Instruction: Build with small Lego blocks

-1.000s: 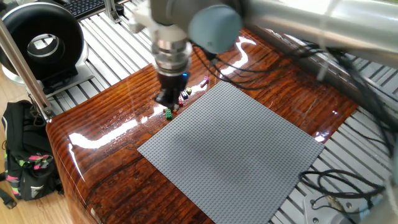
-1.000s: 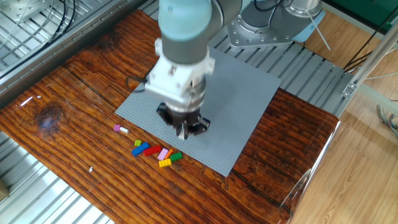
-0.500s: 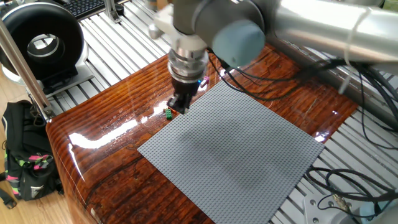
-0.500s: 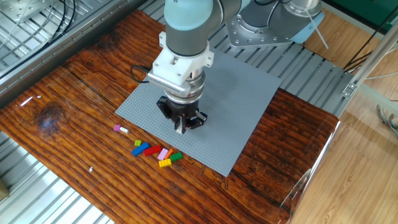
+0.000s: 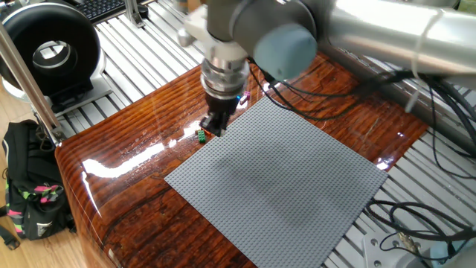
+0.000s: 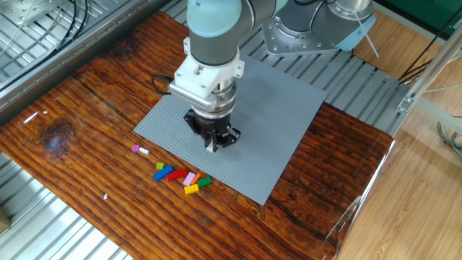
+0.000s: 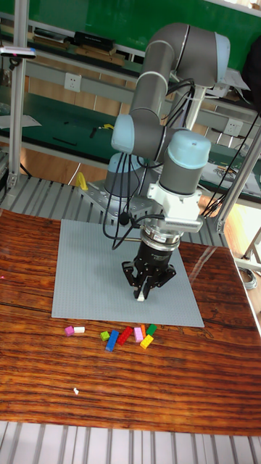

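My gripper [image 6: 210,145] [image 7: 140,293] points straight down over the near edge of the grey baseplate [image 6: 274,108] [image 7: 87,268]. Its fingers are shut on a tiny white Lego block that shows as a pale tip. On the wood beside the plate lie loose small Lego blocks: pink [image 6: 136,149] [image 7: 69,330], blue [image 6: 164,173] [image 7: 112,341], red [image 6: 178,175] [image 7: 126,334], yellow [image 6: 190,189] [image 7: 146,341] and green [image 6: 205,182] [image 7: 151,330]. In the one fixed view the gripper [image 5: 214,128] hides most of them; a green block [image 5: 201,135] shows beside it.
The baseplate [image 5: 282,179] covers much of the glossy wooden tabletop [image 6: 79,123]. Metal slats surround the table. Cables [image 5: 401,216] trail at one side, and a black round device [image 5: 52,52] and a backpack [image 5: 30,186] stand beyond another edge.
Since a second ago the arm has shifted slightly from the loose blocks toward the baseplate. Over the last half second it has kept moving slowly.
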Action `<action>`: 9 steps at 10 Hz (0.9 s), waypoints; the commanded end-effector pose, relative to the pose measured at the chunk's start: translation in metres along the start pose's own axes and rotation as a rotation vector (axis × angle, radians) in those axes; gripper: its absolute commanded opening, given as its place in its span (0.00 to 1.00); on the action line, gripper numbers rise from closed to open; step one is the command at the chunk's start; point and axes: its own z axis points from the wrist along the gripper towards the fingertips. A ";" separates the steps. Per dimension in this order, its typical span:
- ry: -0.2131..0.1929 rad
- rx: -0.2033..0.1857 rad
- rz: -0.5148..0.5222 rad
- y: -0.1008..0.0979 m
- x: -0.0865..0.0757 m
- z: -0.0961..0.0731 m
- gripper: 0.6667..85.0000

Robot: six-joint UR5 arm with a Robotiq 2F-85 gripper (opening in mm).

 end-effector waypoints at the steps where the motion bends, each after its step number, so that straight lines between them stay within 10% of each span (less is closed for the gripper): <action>1: -0.032 -0.040 0.017 0.008 -0.008 0.000 0.01; 7: -0.120 -0.050 0.009 0.010 -0.031 -0.002 0.01; 9: -0.097 0.012 -0.082 -0.008 -0.024 0.000 0.01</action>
